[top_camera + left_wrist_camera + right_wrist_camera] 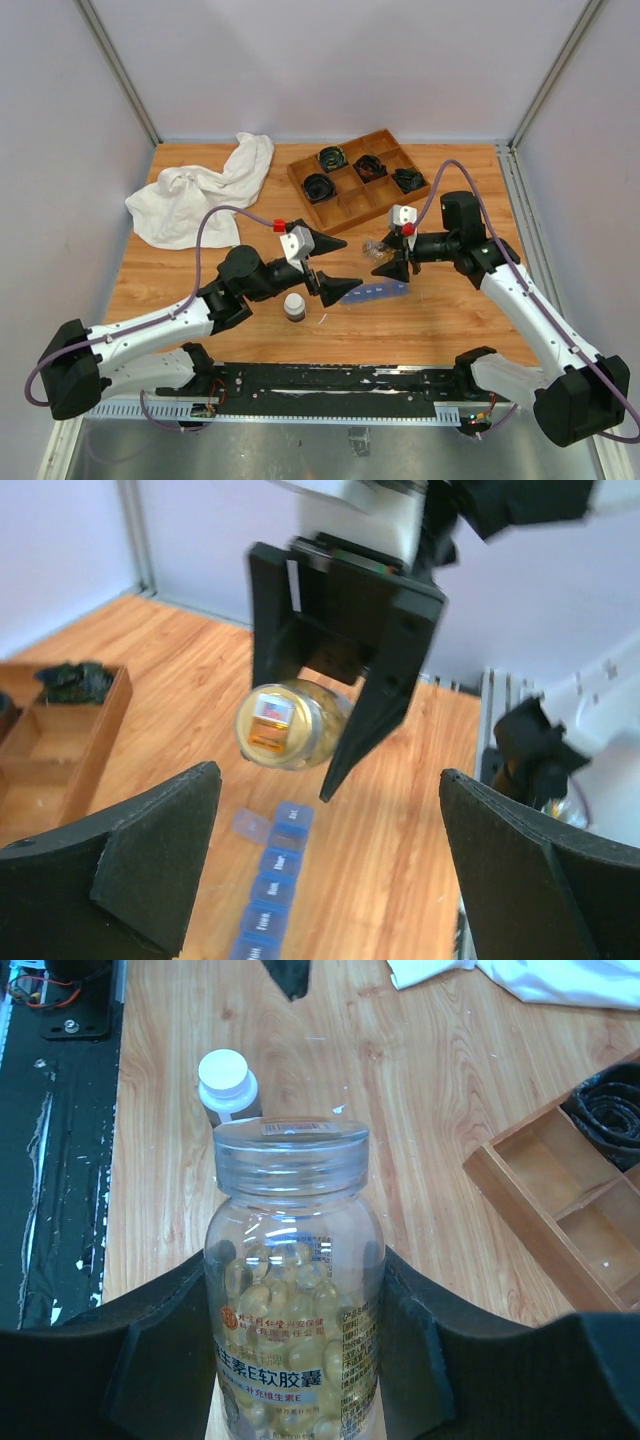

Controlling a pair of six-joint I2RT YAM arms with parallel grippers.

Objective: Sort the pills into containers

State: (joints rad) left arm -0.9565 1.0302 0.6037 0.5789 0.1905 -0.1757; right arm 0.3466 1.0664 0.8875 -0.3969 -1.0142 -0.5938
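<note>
My right gripper (295, 1360) is shut on a clear bottle (293, 1290) full of yellowish pills (262, 1262). The bottle has a clear lid with a sticker on top. It hangs on its side above the table, lid end toward my left gripper (350, 263). The left gripper (330, 850) is wide open and holds nothing, a short way in front of the bottle (290, 725). The containers are a blue pill-organizer strip (270, 890) that lies on the wood below. One lid (252, 825) near its far end is flipped open. From above, the strip (378, 292) is just under the bottle (378, 247).
A small dark bottle with a white cap (295, 306) stands near the left arm. At the back, a wooden divided tray (342, 202) holds black coiled cables. A white towel (200, 190) lies at the back left.
</note>
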